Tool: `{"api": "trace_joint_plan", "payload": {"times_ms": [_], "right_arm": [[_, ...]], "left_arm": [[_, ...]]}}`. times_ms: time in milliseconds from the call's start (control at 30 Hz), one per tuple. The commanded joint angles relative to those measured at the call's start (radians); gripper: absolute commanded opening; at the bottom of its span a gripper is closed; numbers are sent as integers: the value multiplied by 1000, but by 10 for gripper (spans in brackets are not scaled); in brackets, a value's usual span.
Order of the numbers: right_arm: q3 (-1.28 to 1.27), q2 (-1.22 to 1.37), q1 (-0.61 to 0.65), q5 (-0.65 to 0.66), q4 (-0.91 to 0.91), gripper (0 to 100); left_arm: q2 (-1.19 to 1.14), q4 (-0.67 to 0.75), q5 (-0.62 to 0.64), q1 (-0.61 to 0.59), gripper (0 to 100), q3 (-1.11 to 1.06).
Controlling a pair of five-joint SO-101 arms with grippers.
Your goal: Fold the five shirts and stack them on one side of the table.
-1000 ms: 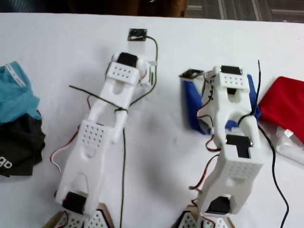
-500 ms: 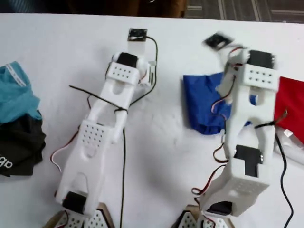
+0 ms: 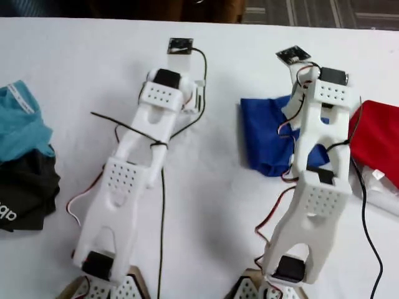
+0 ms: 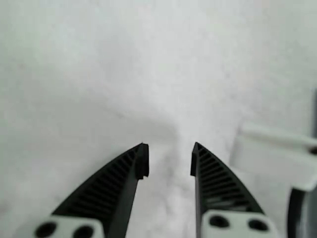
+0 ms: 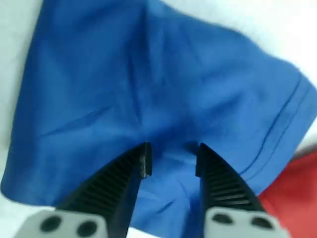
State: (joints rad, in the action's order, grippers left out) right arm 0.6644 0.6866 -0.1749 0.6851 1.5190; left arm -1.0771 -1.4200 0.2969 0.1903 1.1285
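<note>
While poised over the blue shirt (image 5: 148, 84), held the right gripper (image 5: 173, 158) partly open, black fingers a narrow gap apart with no cloth pinched between them. Could not tell whether the tips touched the fabric.

Found the blue shirt lying rumpled right of centre on the white table (image 3: 81, 56), partly beneath the right arm (image 3: 315, 193), with the red shirt (image 3: 377, 140) just beside it at the right edge. Noted a pale, see-through object (image 3: 381, 187), not identifiable, against the near side of the red shirt.

Placed the left gripper (image 4: 168, 158) low over bare table, fingers likewise slightly parted and gripping nothing. Stretched the left arm (image 3: 134, 168) from the near edge toward the far side, well apart from every garment.

Spotted a teal shirt (image 3: 22, 121) bunched at the left edge, touching a black shirt (image 3: 28, 187) heaped just nearer. Saw both lying loose and crumpled.

Traced thin black cables (image 3: 161, 218) trailing along both arms and down across the tabletop toward the near edge.
</note>
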Motion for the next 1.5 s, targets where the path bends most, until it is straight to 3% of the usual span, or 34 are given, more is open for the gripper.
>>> {"api": "trace_joint_plan", "payload": {"times_ms": [0,267,667,767,867,1467], "right_arm": [[167,54,44,-64,51,162],[368,231,85,-112,147,163],[430,458,73,-112,148,159],[453,473,79,-107,160,149],[468,479,77,-106,177,9],[535,470,47,-106,197,22]], "left_arm": [[14,0,2,-2,165,30],[12,-12,2,-3,165,38],[12,-12,2,-8,165,38],[12,-12,2,-8,165,38],[12,-12,2,-8,165,38],[12,-12,2,-9,165,38]]}}
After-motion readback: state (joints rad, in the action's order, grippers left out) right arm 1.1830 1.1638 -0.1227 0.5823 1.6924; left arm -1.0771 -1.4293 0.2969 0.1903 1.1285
